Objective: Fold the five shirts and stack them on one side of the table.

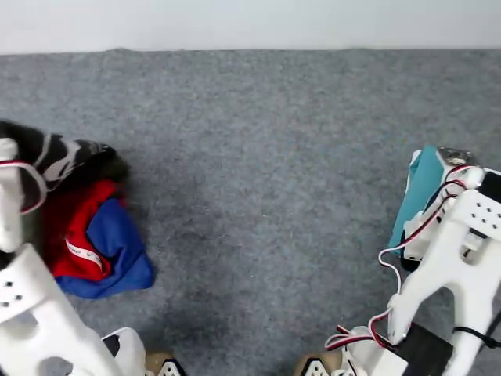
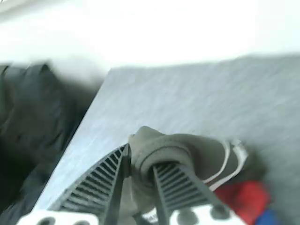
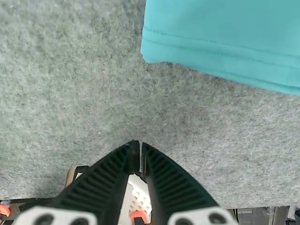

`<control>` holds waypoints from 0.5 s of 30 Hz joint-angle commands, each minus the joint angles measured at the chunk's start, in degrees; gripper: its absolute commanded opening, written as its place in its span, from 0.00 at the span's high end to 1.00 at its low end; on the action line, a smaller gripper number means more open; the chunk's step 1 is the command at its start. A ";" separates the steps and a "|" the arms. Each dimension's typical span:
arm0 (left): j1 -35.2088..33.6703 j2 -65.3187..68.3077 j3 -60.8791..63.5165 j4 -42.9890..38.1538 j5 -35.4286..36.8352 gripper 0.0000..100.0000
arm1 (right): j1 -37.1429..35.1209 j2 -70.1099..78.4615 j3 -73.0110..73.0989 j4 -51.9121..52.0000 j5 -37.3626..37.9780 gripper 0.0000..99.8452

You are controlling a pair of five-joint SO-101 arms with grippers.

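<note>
Grey felt (image 1: 274, 196) broad mid-table; left fingers (image 2: 121, 161) tight on dark shirt (image 2: 187, 150), right fingers (image 3: 133, 153) together, empty.

Grey felt, four shirts in view, white arms.

The table (image 1: 274, 157) is mottled grey under a plain white wall (image 1: 250, 23). The black shirt (image 1: 59, 157) carries white streaks, the red shirt (image 1: 74, 227) has a white tape with red marks, the blue shirt (image 1: 117, 251) is plain royal blue, and the teal shirt (image 3: 225, 37) is plain with matching stitch lines. The left arm (image 1: 39, 321) and right arm (image 1: 446, 251) are white, the right one with red and white wires (image 1: 427, 219). The left gripper (image 2: 140, 161) and right gripper (image 3: 140, 145) are black and ribbed.
</note>
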 commanded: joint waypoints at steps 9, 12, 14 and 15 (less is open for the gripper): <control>37.10 -1.58 -6.02 -3.78 3.69 0.99 | -0.75 -2.24 4.84 2.24 -0.53 0.99; 45.80 0.79 -6.29 -7.21 3.43 0.99 | -0.75 -2.15 6.15 2.15 -0.53 0.99; 50.20 2.81 -6.37 -9.32 1.93 0.99 | -0.75 -2.15 6.51 1.63 -0.62 0.99; 51.96 3.69 -6.37 -10.46 1.67 0.99 | -0.75 -2.15 6.77 1.19 -0.62 0.99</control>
